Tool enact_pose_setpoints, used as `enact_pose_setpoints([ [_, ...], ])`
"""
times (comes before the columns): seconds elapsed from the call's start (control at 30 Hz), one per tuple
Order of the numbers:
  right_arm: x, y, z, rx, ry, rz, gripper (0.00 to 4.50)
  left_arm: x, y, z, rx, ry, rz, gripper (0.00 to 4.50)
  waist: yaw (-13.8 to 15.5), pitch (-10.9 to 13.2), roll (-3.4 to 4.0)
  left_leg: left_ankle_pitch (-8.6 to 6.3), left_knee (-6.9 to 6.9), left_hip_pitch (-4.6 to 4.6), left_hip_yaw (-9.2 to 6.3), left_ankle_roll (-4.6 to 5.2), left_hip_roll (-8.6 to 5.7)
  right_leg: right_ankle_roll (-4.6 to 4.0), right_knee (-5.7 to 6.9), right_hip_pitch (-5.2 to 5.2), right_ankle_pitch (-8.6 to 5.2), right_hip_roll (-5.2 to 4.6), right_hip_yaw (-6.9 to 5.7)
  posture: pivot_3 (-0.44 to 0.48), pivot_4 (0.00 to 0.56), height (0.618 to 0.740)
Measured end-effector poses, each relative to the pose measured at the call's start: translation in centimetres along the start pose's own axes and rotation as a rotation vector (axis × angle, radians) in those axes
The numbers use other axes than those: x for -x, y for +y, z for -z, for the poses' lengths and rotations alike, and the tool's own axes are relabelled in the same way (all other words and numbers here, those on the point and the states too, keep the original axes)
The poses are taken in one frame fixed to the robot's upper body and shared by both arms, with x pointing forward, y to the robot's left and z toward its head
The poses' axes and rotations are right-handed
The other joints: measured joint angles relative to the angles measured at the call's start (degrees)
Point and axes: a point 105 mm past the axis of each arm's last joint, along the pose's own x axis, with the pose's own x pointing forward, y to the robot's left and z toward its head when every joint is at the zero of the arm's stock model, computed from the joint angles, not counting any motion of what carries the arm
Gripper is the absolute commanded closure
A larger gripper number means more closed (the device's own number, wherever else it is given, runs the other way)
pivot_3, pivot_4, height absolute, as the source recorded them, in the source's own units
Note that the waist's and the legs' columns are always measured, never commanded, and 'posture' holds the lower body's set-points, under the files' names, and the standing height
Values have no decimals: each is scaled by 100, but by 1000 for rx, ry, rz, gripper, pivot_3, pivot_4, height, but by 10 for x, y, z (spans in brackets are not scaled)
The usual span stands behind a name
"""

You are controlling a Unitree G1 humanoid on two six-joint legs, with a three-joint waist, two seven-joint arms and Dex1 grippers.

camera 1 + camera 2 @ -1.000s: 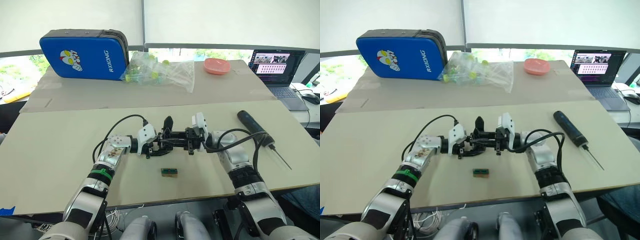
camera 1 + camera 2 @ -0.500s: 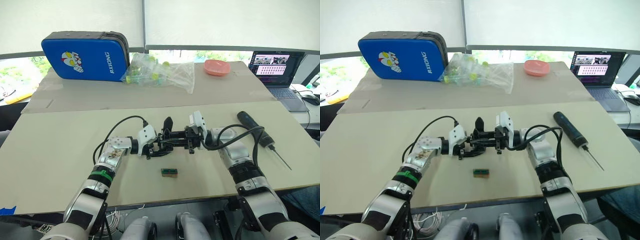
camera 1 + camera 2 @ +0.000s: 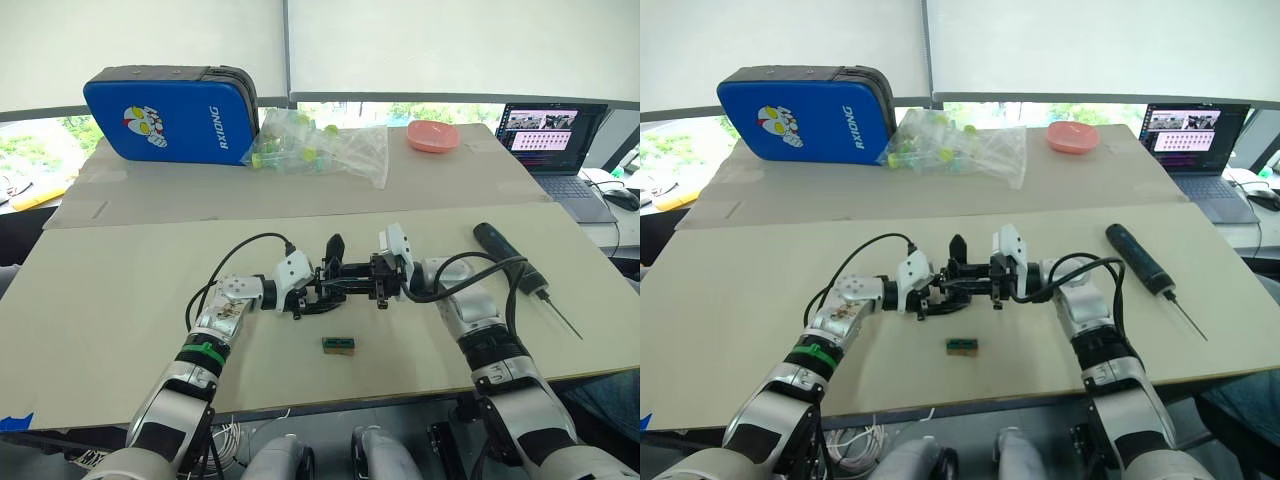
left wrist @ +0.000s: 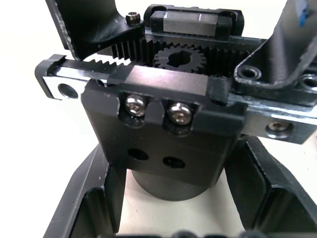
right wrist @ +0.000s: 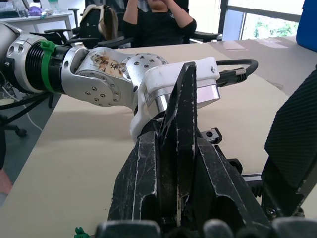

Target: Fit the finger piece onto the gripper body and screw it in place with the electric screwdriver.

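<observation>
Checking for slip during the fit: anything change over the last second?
Nothing visibly changed. The left gripper stays shut on the gripper body, and the right gripper stays shut on the finger piece, the two meeting at mid-table. The electric screwdriver still lies untouched on the table to the right, and the small green-and-black block has not moved.

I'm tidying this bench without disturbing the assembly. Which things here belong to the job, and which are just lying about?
Part of the job:
- gripper body, held in the left claw
- finger piece, held in the right claw
- electric screwdriver, lying on the table

Lying about:
- blue case
- plastic bag
- pink dish
- laptop
- small green-and-black block
</observation>
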Motion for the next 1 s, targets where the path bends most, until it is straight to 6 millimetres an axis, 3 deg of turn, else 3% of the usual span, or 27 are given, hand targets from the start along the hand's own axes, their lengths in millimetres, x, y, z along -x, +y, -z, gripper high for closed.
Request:
enact_pose_setpoints([
  [1.0,4,1,3,-9,51,2,4078,-1,-1,0,5,0,1,2192,37,-12,8,-3,-3,-1,0,5,2,1,-3,1,-1,-1,1,0,150,740],
])
